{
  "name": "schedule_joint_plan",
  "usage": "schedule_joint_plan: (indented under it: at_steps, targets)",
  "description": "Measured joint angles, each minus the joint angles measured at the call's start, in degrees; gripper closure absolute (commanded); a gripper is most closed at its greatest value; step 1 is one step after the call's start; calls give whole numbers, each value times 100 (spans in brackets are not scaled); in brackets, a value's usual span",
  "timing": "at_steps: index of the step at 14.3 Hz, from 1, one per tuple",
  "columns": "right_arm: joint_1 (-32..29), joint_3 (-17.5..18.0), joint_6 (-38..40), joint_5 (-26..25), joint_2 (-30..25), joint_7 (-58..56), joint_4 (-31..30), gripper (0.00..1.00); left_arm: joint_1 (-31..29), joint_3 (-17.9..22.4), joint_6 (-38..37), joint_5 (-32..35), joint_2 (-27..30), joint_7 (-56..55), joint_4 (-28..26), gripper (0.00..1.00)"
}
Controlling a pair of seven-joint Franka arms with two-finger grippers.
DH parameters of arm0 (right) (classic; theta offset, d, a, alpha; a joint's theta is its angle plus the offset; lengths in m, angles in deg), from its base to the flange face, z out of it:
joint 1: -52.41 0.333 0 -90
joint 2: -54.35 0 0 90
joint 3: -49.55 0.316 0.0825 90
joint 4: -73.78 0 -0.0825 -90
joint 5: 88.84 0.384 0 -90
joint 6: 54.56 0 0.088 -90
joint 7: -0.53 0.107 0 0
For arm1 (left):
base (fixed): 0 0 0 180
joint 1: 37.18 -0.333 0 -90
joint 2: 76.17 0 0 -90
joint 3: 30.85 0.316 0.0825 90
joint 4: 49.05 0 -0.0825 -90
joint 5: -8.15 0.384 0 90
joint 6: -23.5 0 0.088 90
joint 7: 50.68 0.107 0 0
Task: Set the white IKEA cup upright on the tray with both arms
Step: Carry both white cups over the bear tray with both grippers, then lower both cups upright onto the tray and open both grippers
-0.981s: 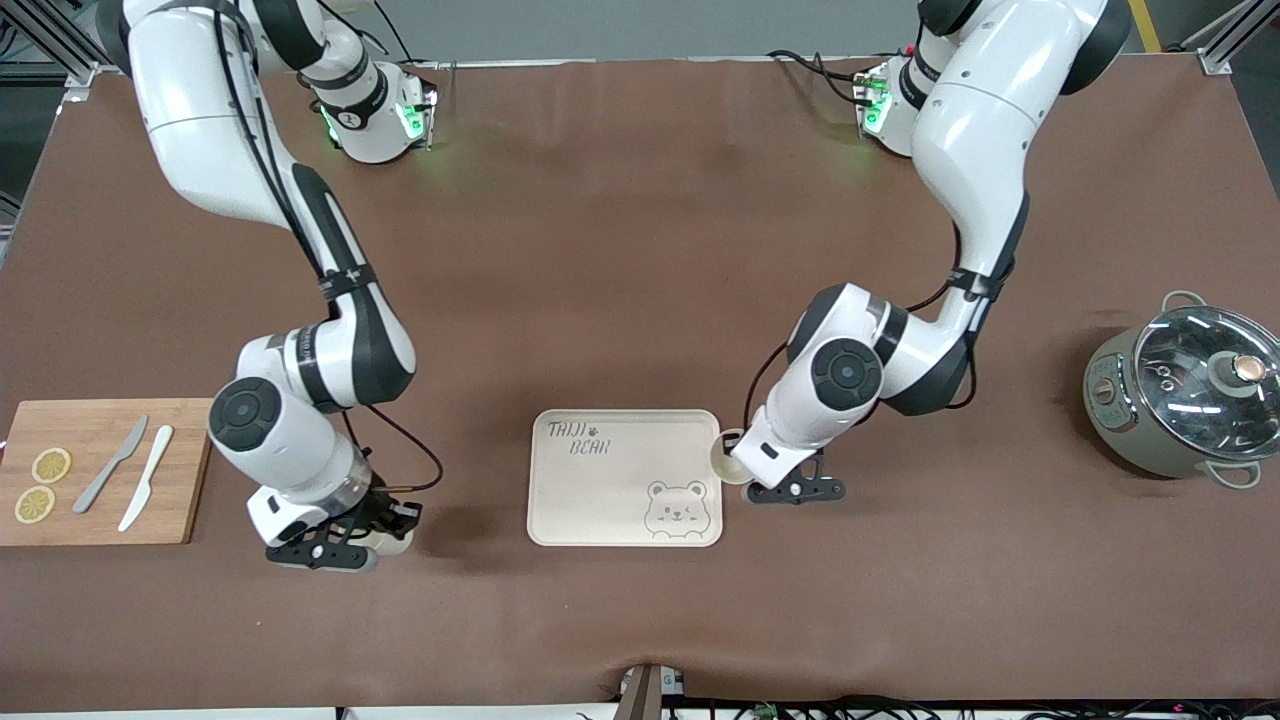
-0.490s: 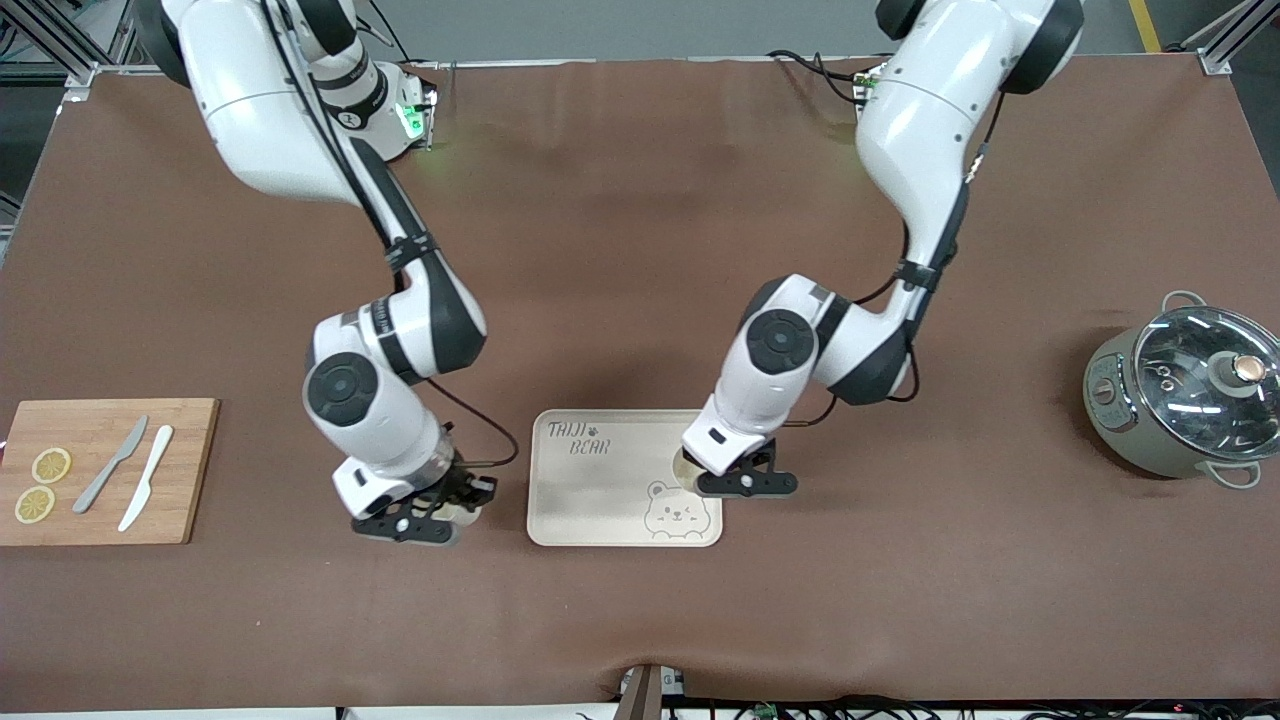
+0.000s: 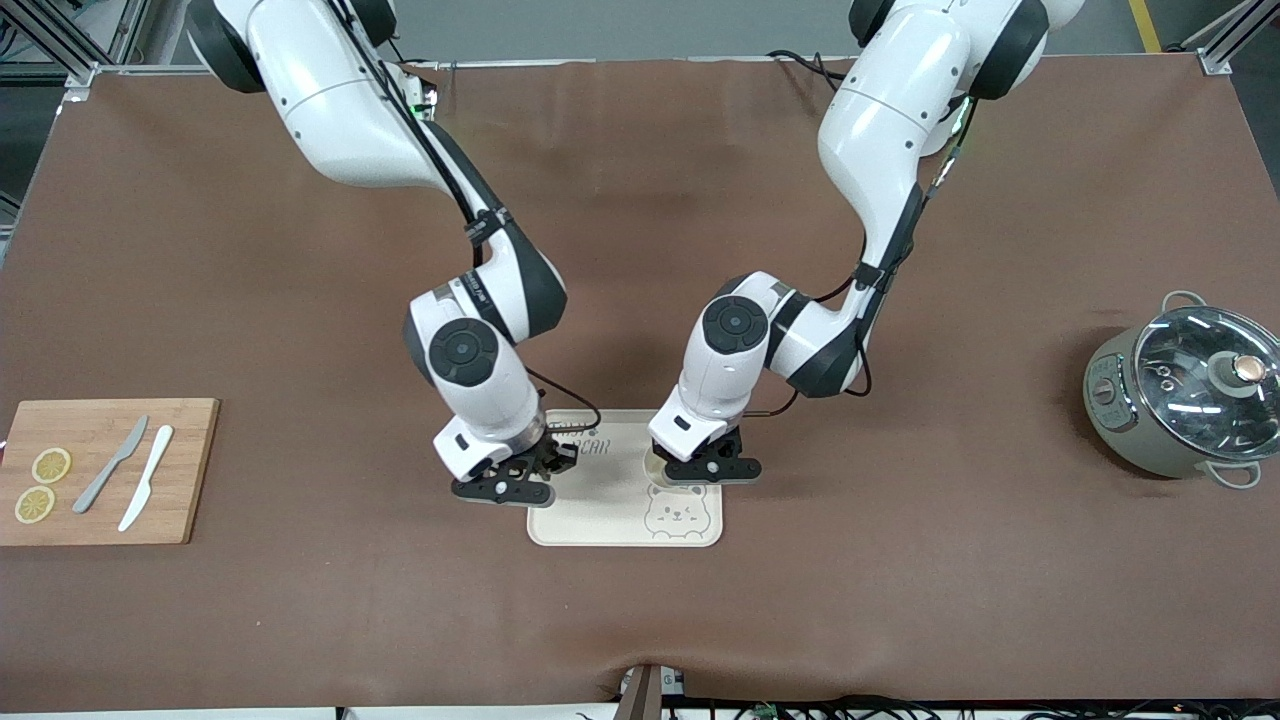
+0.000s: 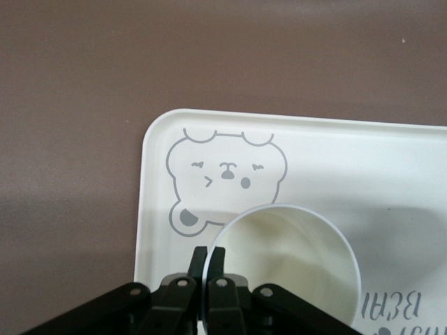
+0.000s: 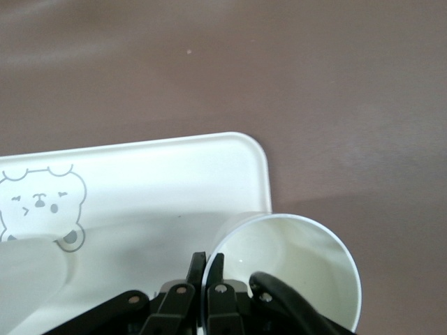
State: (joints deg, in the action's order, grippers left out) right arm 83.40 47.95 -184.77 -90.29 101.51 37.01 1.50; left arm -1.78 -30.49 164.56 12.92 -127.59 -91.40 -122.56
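With 12 o'clock toward the robots' bases, the flat cream rectangular tray with a raised rim, "TAIJI BEAR" lettering and a bear face (image 3: 600, 510) lies at the middle of the brown-covered table (image 3: 640, 620), toward its 6 o'clock edge.

The left gripper (image 3: 705, 468) is over the tray's 3 o'clock half, just 12 o'clock of the bear face (image 3: 675, 515). Its jaws are nearly closed, pinching the rim of an upright white round cup (image 4: 279, 258), one finger inside the wall and one outside (image 4: 198, 259). The cup's mouth faces up, and it sits within the tray's outline beside the bear print (image 4: 225, 178).

The right gripper (image 3: 503, 488) is at the tray's 9 o'clock edge. Its jaws are likewise almost together, clamped on the rim of a second upright white round cup (image 5: 286, 272), which lies partly over the tray's rim (image 5: 262, 174) and partly over the table.

Whether either cup touches down cannot be told.

A wooden cutting board (image 3: 190, 470) with two lemon slices (image 3: 50, 465) and two knives (image 3: 145, 490) lies at the table's 9 o'clock end; a grey pot with a glass lid (image 3: 1185, 395) stands at 3 o'clock.
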Motion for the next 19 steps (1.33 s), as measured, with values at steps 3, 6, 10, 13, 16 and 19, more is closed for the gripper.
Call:
schedule_joint_plan:
  at_steps: [3,6,10,13,16,19]
  targets:
    - [251,-58,-58,-343,305,404,210,100,1,1,88,0,-72,-1,3,100]
    - [363,-101,-171,-431,497,476,296,100,1,3,114,0,-86,-1,14,100]
    - [370,-110,-214,-433,569,486,348,77,1,5,114,0,-124,-1,15,100]
    - [370,-112,-233,-433,575,499,350,45,1,5,121,0,-164,-1,19,100]
    - [370,-117,-237,-434,578,504,350,29,1,5,121,0,-165,-96,24,0]
    - [369,-148,-242,-434,577,520,397,29,-1,8,126,0,-165,-159,62,0]
